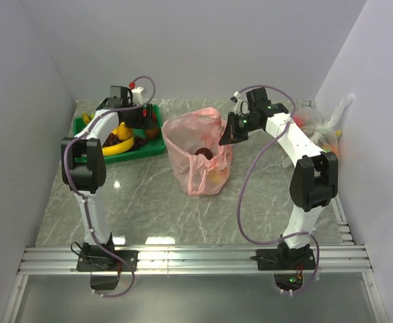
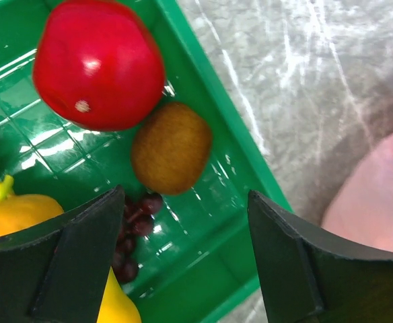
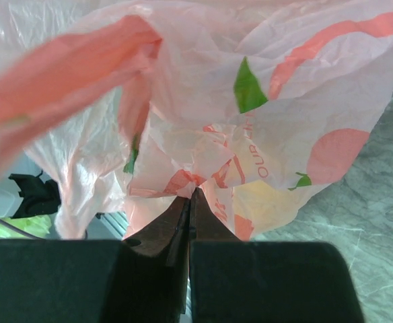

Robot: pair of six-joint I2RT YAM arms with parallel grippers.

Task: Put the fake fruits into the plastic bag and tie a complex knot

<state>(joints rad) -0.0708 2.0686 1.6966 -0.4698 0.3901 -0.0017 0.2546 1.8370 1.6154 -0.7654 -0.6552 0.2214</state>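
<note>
The pink plastic bag [image 1: 196,151] stands open mid-table with a dark red fruit [image 1: 202,153] and a yellow one inside. My right gripper [image 1: 226,138] is shut on the bag's right rim and holds it up; in the right wrist view the fingertips pinch the pink film [image 3: 191,188]. My left gripper [image 1: 145,118] is open and empty over the green tray [image 1: 155,149]. Under it in the left wrist view lie a red apple [image 2: 99,64], a brown kiwi [image 2: 171,146], dark grapes [image 2: 130,235] and a yellow fruit [image 2: 21,212]. A banana [image 1: 116,147] lies in the tray.
A clear bag with a white tufted top [image 1: 328,128] sits at the far right against the wall. The enclosure's white walls close in both sides and the back. A metal rail [image 1: 196,259] runs along the near edge.
</note>
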